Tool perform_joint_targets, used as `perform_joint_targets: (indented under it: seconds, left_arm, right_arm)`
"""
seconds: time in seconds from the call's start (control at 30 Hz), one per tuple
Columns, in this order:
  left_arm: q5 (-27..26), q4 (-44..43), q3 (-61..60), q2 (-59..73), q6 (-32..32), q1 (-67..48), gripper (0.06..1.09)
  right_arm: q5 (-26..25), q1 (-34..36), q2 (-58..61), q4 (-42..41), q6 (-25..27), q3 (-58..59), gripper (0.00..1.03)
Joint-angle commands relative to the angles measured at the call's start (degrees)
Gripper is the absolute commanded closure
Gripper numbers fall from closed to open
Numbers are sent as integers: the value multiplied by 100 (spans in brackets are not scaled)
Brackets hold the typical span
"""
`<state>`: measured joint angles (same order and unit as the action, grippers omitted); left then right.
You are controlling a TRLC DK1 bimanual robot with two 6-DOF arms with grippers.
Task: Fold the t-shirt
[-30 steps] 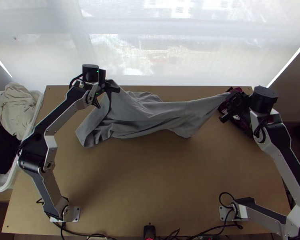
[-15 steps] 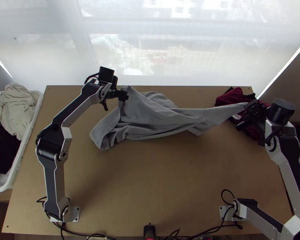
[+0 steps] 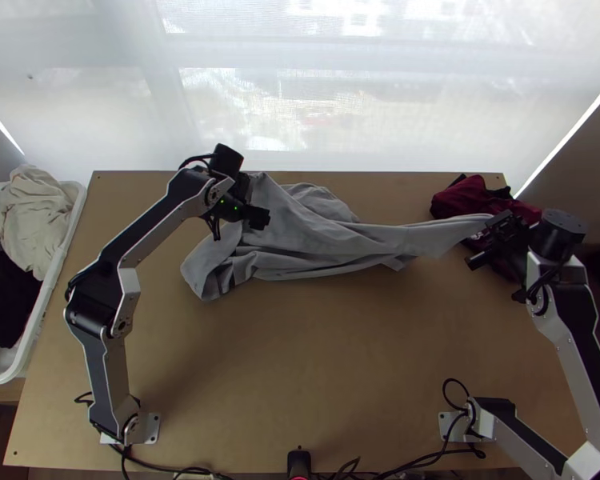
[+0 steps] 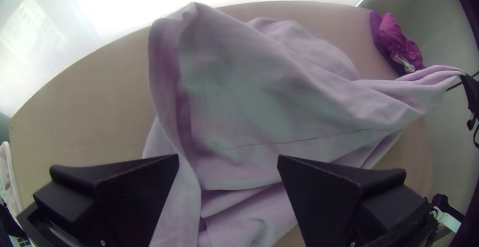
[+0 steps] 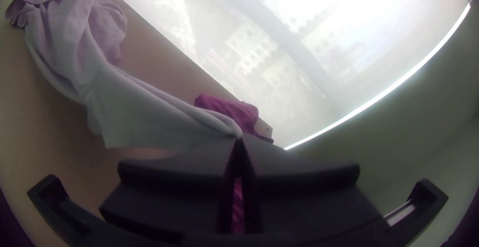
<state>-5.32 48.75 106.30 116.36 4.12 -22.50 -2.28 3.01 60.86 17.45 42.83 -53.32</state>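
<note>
The grey t-shirt (image 3: 300, 232) lies bunched and stretched sideways across the far half of the table, its right end drawn out into a narrow, raised strip. Over its left part is my left gripper (image 3: 256, 218); in the left wrist view the left gripper (image 4: 228, 159) is open above the shirt (image 4: 249, 92), with no cloth between its fingers. My right gripper (image 3: 490, 232) is at the shirt's right end. In the right wrist view the right gripper (image 5: 239, 139) is shut on a gathered tip of the shirt (image 5: 144, 120).
A dark red and black garment pile (image 3: 472, 194) lies at the table's far right corner, beside and partly beneath the right gripper. Off the left edge stands a white basket (image 3: 30, 352) holding cream cloth (image 3: 34, 220) and black cloth (image 3: 6, 300).
The shirt has shifted right, its right end pulled by my right gripper, which also moved right and slightly nearer. My left gripper went right, then a little toward the near edge.
</note>
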Motion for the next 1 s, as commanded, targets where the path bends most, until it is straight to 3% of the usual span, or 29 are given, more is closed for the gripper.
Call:
perform_joint_targets:
  seconds: [0.0,0.33,0.77,0.97]
  left_arm:
    - [-153,-50,-39,344,124,-61,12]
    - [5,-630,5,678,142,-44,12]
    - [5,-727,251,1038,63,-9,13]
    - [-21,-604,251,1109,63,-26,32]
  right_arm:
    - [0,-90,-83,-23,41,59,100]
    - [0,-160,-118,21,33,59,100]
    - [0,-230,-118,39,15,76,100]
    - [0,-230,-118,48,15,67,100]
